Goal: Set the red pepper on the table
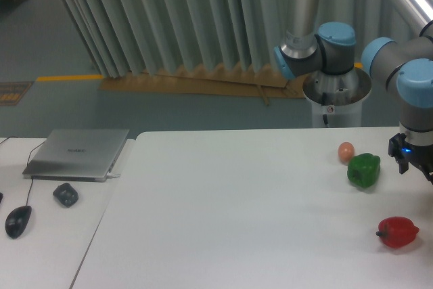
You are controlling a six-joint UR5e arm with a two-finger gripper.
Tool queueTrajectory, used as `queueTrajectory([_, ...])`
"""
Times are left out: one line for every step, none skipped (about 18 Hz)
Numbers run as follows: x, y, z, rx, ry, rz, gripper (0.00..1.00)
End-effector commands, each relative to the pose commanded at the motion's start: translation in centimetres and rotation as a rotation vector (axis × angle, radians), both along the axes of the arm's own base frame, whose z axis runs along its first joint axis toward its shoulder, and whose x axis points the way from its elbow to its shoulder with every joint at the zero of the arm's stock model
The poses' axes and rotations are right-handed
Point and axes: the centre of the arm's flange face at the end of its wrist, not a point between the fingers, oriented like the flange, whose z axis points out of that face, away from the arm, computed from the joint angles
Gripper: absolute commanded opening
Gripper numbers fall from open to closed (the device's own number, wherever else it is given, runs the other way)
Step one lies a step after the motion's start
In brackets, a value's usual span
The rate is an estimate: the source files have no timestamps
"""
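So, far left of the end effector: closed laptop (76,154), black mouse (17,221) and a small dark object (65,194) on the side desk (47,248). White tabletop (223,214) runs rightward. Orange-pink ball (346,152) sits just left of the end effector, green pepper (363,170) beside it, closer still. Red pepper (398,232) lies on the tabletop, below and slightly left of the end effector, apart from it. End effector (414,159) at right edge, cropped; fingers only partly in view, can't tell opening, nothing seen held.
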Motion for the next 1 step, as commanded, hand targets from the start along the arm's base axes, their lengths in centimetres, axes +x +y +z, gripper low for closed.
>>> queueTrajectory([0.18, -0.07, 0.39, 0.007, 0.003, 0.0, 1.0])
